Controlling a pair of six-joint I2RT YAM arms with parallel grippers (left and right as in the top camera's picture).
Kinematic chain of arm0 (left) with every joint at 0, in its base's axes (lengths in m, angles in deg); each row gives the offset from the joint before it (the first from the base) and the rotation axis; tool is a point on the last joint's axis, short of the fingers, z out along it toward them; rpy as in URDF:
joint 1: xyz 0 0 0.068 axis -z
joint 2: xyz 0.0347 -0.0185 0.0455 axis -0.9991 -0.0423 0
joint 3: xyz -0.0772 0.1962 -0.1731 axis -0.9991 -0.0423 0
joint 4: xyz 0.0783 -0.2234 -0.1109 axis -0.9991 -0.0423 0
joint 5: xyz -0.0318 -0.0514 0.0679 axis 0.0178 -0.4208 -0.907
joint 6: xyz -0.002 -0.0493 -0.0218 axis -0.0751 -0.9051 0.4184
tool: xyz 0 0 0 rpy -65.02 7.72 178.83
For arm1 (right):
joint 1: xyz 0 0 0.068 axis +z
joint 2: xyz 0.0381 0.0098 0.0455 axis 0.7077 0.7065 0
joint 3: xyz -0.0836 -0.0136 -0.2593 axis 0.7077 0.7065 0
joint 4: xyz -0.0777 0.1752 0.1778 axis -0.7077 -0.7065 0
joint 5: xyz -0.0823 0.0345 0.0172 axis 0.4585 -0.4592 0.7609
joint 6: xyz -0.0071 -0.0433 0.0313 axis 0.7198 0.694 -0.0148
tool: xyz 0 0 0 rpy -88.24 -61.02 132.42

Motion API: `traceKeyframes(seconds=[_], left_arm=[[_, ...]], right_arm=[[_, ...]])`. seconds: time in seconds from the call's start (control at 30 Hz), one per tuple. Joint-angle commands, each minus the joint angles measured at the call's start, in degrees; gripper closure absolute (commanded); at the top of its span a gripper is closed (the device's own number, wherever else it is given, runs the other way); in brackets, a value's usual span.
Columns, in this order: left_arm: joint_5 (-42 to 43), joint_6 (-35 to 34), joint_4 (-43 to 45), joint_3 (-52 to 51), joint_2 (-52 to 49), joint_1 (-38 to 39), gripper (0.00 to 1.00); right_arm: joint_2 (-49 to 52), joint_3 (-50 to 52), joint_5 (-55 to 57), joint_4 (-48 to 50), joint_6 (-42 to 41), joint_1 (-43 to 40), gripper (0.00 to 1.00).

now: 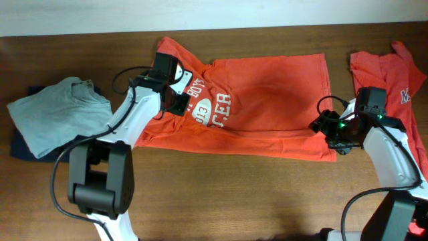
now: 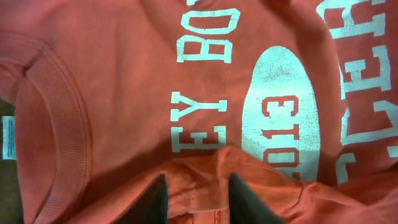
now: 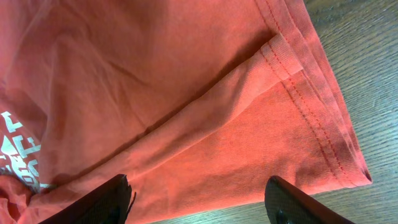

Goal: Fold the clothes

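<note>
An orange-red T-shirt (image 1: 267,100) with white "BOYS 2013 SOCCER" lettering around a white oval lies spread across the middle of the table, partly folded along its front edge. My left gripper (image 1: 177,102) is at the shirt's collar end; in the left wrist view its fingers (image 2: 196,190) are parted and empty above the shirt (image 2: 124,93). My right gripper (image 1: 326,126) hovers at the hem's front right corner; its fingers (image 3: 199,199) are wide apart and empty above the stitched hem (image 3: 311,118).
A second orange-red shirt (image 1: 394,70) lies crumpled at the back right. A grey garment (image 1: 57,110) sits on a dark blue one (image 1: 20,147) at the left. The brown wooden table (image 1: 234,194) shows along the front.
</note>
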Motion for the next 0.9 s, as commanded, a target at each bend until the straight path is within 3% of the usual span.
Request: traceKeyframes(seconds=[0.0,0.1,0.23,0.43,0.63,0.87], left_arm=[[-0.8,0.6,-2.4,1.9,-0.2,0.0,0.66],[-1.0,0.6,-14.3,7.3,0.1,-0.1,0.64],[-1.8,0.9,-20.3,7.5,-0.1,-0.1,0.64],[-2.9,1.3,-19.9,1.6,-0.1,0.0,0.70],[-4.4,1.5,-17.7,-2.3,-0.1,-0.1,0.54],[-6.0,1.5,-13.2,-5.5,-0.1,-0.1,0.53]], right_arm=[[0.4,-0.7,-0.3,0.1,0.6,0.4,0.26],[0.4,-0.7,-0.3,0.0,0.6,0.4,0.26],[0.4,-0.7,-0.3,0.0,0.6,0.3,0.26],[0.4,-0.7,-0.3,0.0,0.6,0.3,0.25],[0.4,-0.7,-0.3,0.2,0.6,0.3,0.25],[0.4,-0.7,-0.3,0.2,0.6,0.3,0.25]])
